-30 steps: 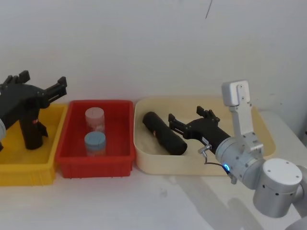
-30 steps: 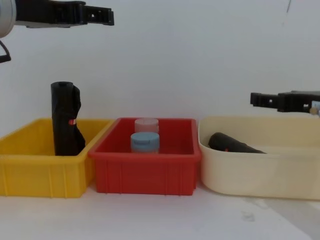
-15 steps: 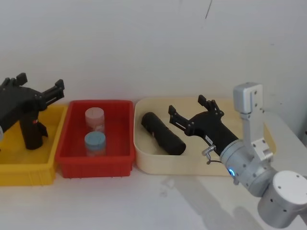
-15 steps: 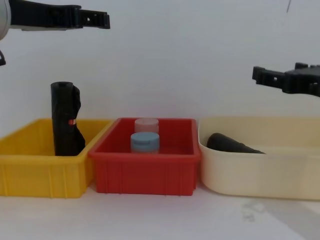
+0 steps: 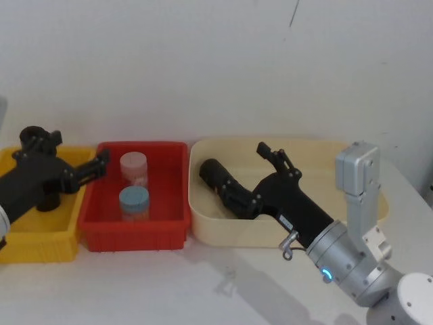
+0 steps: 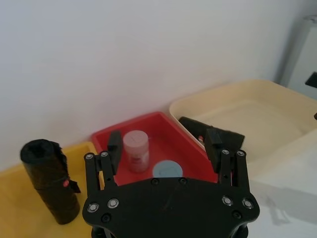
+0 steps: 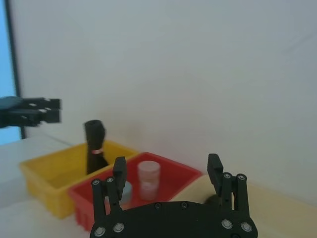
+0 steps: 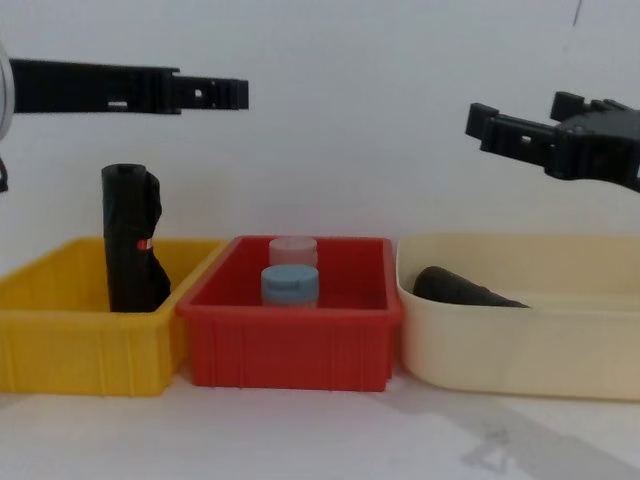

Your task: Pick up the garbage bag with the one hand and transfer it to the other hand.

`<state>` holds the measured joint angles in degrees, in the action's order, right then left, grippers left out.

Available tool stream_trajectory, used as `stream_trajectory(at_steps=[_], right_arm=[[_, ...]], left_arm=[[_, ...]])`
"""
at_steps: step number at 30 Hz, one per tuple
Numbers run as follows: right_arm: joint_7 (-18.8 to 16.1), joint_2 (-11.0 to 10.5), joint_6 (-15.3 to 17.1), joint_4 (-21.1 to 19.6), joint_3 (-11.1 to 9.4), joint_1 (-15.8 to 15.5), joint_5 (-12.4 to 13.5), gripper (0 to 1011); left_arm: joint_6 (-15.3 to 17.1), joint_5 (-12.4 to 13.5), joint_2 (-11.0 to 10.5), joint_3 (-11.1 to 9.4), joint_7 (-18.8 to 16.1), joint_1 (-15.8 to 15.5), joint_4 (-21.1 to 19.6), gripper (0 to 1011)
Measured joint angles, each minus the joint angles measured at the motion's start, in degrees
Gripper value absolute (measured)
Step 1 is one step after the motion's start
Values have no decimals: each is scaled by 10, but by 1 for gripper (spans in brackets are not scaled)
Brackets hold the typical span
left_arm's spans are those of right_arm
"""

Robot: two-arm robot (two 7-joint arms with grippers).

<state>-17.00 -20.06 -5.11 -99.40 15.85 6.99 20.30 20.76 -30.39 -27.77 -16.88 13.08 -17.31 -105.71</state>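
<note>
- Setting: a white table (image 5: 203,284) against a plain white wall (image 5: 203,68), carrying a row of three bins: yellow bin (image 8: 80,350), red bin (image 8: 290,345), cream bin (image 8: 520,350).
- The garbage bag (image 8: 455,287) lies on its side in the cream bin, toward that bin's left end, and neither gripper holds it.
- The other hand (image 8: 515,112), on the right arm, is spread and empty. It hangs over the cream bin, well above the rim in the chest view. A second earlier it hung lower, just above the rim. It has since risen and tipped upward, leaving the bag behind.
- The one hand (image 6: 163,143), on the left arm, is also spread and empty. It is high over the yellow bin, and it has reached inward until its tips near the red bin.
- Bystanders: an upright black roll (image 8: 130,240) with a red mark in the yellow bin, and two jars (image 8: 290,283) in the red bin.
- Reading: no hand-over appears to be under way, and any grasp would have to begin afresh.
</note>
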Motion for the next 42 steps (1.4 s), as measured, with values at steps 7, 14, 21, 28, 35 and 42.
stream_trajectory(at_steps=[7,14,21,28,35,42], right_arm=[[-23,-6,-13,-17,9,-17,2,1000],[-38,-9,-19,-27,15,-27,3,1000],[-46,-12,-22,-33,19,-33,3,1000],[-51,-13,-24,-36,21,-37,3,1000],[-53,-14,-25,-38,22,-39,3,1000],[-55,-14,-26,-39,22,-40,3,1000]], left_arm=[[-23,6,-14,-7,22,15,-1,1001],[-37,9,-23,-12,34,24,-2,1001],[-45,11,-28,-14,42,29,-3,1001],[-50,12,-30,-15,46,32,-3,1001],[-52,13,-32,-16,48,34,-3,1001],[-54,13,-33,-17,50,35,-3,1001]])
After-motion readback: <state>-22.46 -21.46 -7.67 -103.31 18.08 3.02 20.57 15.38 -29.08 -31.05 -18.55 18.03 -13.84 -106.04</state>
